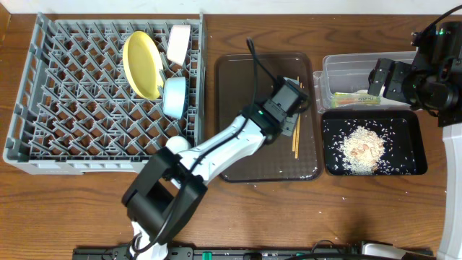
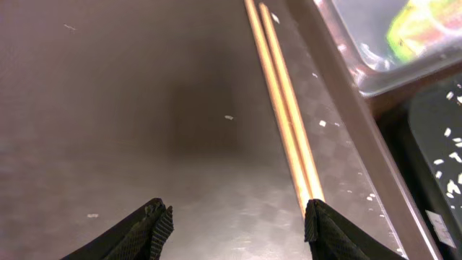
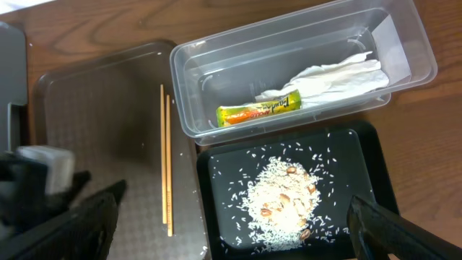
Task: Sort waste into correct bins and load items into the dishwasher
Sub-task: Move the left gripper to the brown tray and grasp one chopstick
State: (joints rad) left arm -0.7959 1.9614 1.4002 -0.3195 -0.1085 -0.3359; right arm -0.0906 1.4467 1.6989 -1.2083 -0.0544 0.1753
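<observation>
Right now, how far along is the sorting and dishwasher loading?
Done: wrapper and napkin lie in the clear tub, rice in the black tray; yellow plate, blue bowl and a white dish stand in the rack. In hand: the open left gripper hangs beside the chopsticks. Left: racking those chopsticks.

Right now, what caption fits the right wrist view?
Wrapper and napkin in clear tub, rice on black tray, chopsticks on brown tray.

A grey dish rack point(image 1: 22, 94) with a diamond grid of pegs is seen at upper left, with a yellow plate point(image 1: 141, 63), a light blue bowl point(image 1: 175, 96) and a white dish point(image 1: 178, 43). At centre, pale wooden chopsticks point(image 1: 295, 143) are set against a dark brown tray point(image 1: 234, 79). At right, a green-and-orange wrapper point(image 3: 258, 110) and a white napkin point(image 3: 339, 76) are seen through a clear tub point(image 1: 332, 65), and a black tray point(image 1: 411, 126) is speckled with pale rice point(image 1: 361, 148).
</observation>
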